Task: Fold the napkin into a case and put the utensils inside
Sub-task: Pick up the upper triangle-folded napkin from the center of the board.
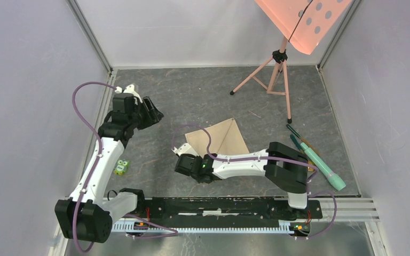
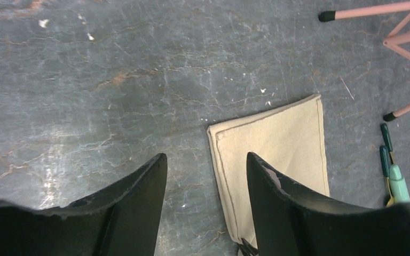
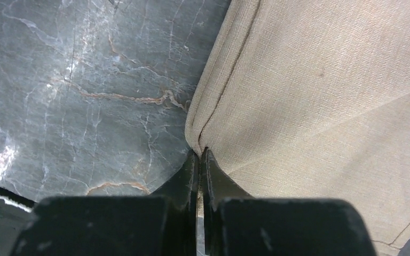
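The beige napkin point(image 1: 221, 138) lies mid-table, partly folded so that a pointed flap faces the back. It also shows in the left wrist view point(image 2: 277, 144) and the right wrist view point(image 3: 325, 80). My right gripper point(image 1: 184, 156) is shut on the napkin's near-left hemmed corner point(image 3: 200, 152), low at the table. My left gripper point(image 1: 155, 114) is open and empty point(image 2: 205, 157), above bare table to the left of the cloth. The slim utensils point(image 1: 298, 137) lie at the right, dark-tipped, partly behind a mint-green cylinder; they also show in the left wrist view point(image 2: 386, 146).
A mint-green cylinder point(image 1: 323, 165) lies at the right edge. A small green frog toy point(image 1: 121, 167) sits near the left arm. A pink tripod stand point(image 1: 277, 69) stands at the back right. A black rail point(image 1: 219, 205) runs along the front edge.
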